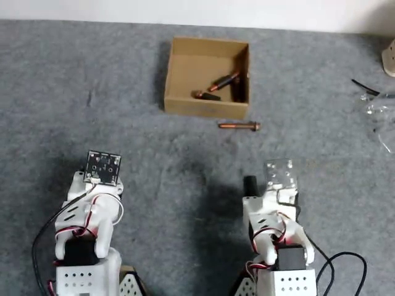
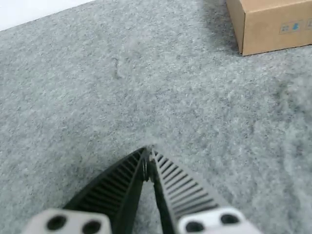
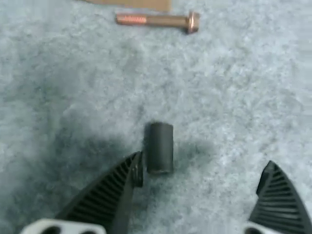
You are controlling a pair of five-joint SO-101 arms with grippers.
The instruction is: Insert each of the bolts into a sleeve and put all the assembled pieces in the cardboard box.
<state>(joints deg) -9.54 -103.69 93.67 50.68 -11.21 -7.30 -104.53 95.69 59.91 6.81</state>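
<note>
Grey felt (image 1: 154,160) covers the table, with a white strip (image 1: 185,9) along its far edge. In the high view the box (image 1: 207,77) sits at 12 o'clock, open on top. Three pieces (image 1: 222,81) lie inside it toward its 3 o'clock wall, each a copper bolt with a dark sleeve on it, all tilted and close together.

A bare bolt (image 1: 238,126) lies on the felt at 5 o'clock from the box, just beside its near wall. It runs along that wall with its head toward 3 o'clock. A lone sleeve (image 1: 250,184) lies on its side at 6 o'clock from that bolt, well apart from it, at the front of the right arm (image 1: 274,231). The left arm (image 1: 86,216) stands at 7 o'clock of the table, the right arm at 5 o'clock.

The left gripper (image 2: 148,163) is clenched, its fingers pressed together with nothing between them, over bare felt. A corner of the box (image 2: 273,24) stands beyond it.

The right gripper (image 3: 202,165) is spread wide, low over the felt. The sleeve (image 3: 160,146) lies in the gap, hard by one fingertip (image 3: 134,168); whether they touch I cannot tell. The bolt (image 3: 156,20) lies farther out, crosswise to the sleeve.

At 2 o'clock, by the table's edge, lie a black wire (image 1: 364,86) and some clear plastic (image 1: 376,108).
</note>
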